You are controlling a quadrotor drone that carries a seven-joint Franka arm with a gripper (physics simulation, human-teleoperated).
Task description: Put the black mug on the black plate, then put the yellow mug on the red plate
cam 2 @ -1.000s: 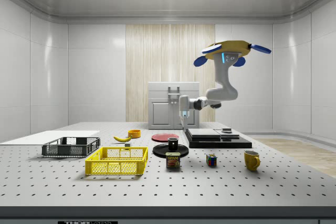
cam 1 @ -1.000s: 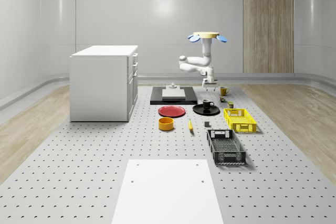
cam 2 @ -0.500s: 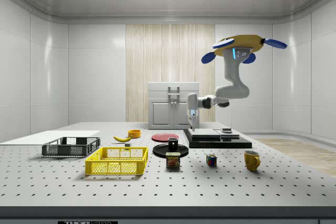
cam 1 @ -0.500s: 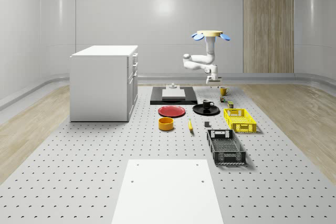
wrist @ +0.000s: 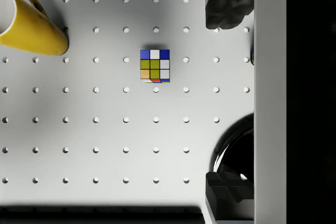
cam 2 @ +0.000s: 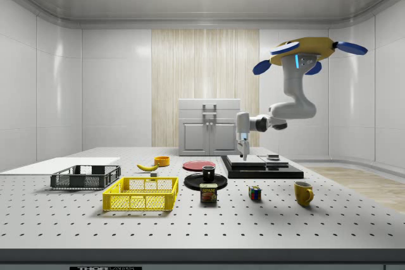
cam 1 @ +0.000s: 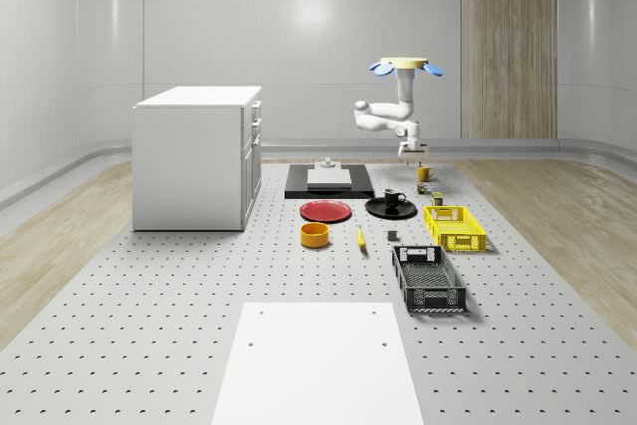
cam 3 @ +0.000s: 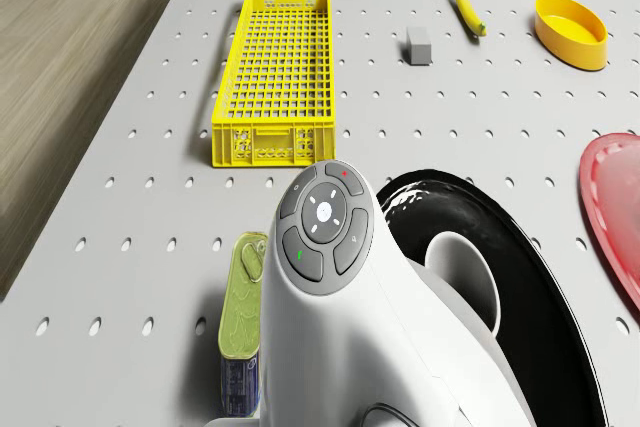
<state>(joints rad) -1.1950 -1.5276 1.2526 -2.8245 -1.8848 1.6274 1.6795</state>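
Wrist view: open pincer (wrist: 229,95) seemingly over cube (wrist: 155,65).

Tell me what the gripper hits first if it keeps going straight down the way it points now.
Probably the bare table. The gripper points down at open perforated surface; the Rubik's cube lies nearest that line, the yellow mug further off. How close the line passes to the cube is uncertain.

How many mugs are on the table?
2. The black mug stands on the black plate. The yellow mug stands on the table, beyond the puzzle cube, toward the side view's right.
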